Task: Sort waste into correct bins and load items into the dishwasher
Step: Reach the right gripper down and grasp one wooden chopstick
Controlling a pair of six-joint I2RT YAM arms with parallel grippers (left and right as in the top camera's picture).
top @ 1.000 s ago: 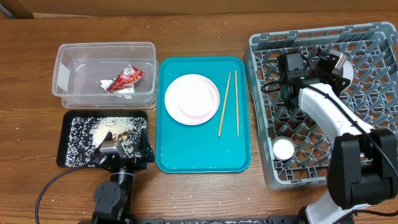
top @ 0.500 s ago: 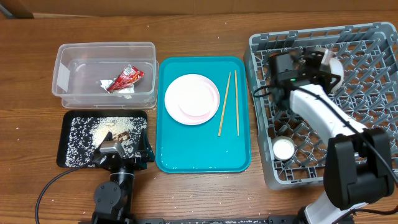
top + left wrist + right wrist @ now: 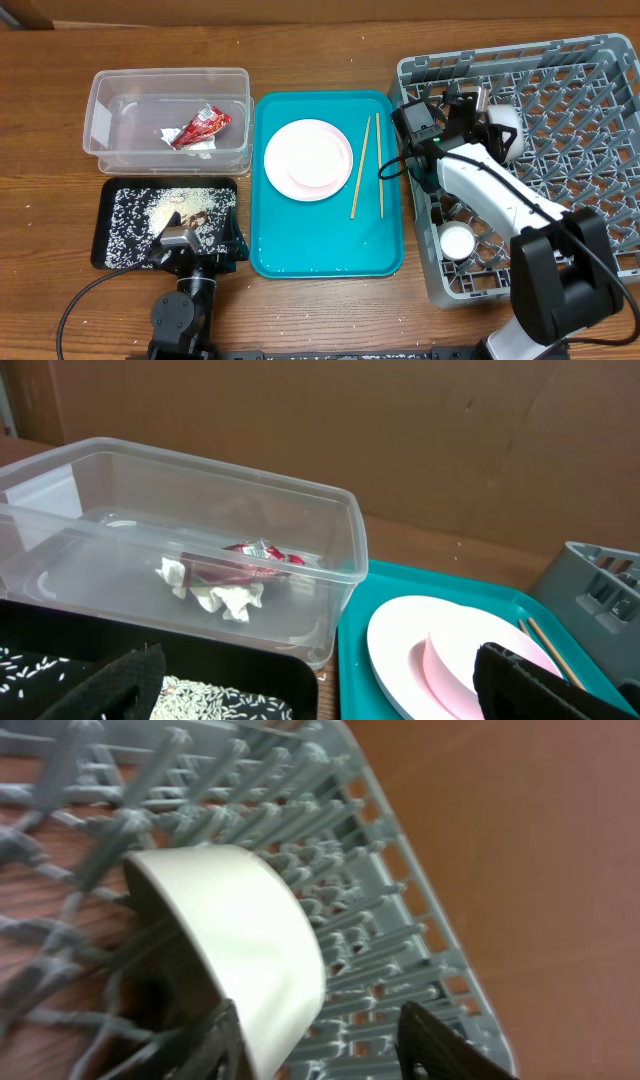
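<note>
Dishwasher rack (image 3: pixel 600 170), one, fills the right of the overhead frame. One teal tray (image 3: pixel 325 250) at centre carries one pink plate (image 3: pixel 309 158), not yet loaded. One white bowl (image 3: pixel 505 132) sits tipped on edge in the rack's upper left, with the right gripper (image 3: pixel 318 1020) straddling its wall. Clamped or loose, I cannot tell, and let go badly it could roll off the pegs. Two chopsticks (image 3: pixel 361 168) lie beside the plate, one cup (image 3: pixel 457 239) is racked at lower left, and the left gripper (image 3: pixel 320 680) gapes wide, empty.

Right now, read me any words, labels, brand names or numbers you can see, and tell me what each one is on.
Red snack wrapper, lying in the clear tub: pale markings show, but they are too small and crumpled to read.
Nothing else carries text: none shows on the teal tray, pink plate, black tray or grey dish rack.
</note>
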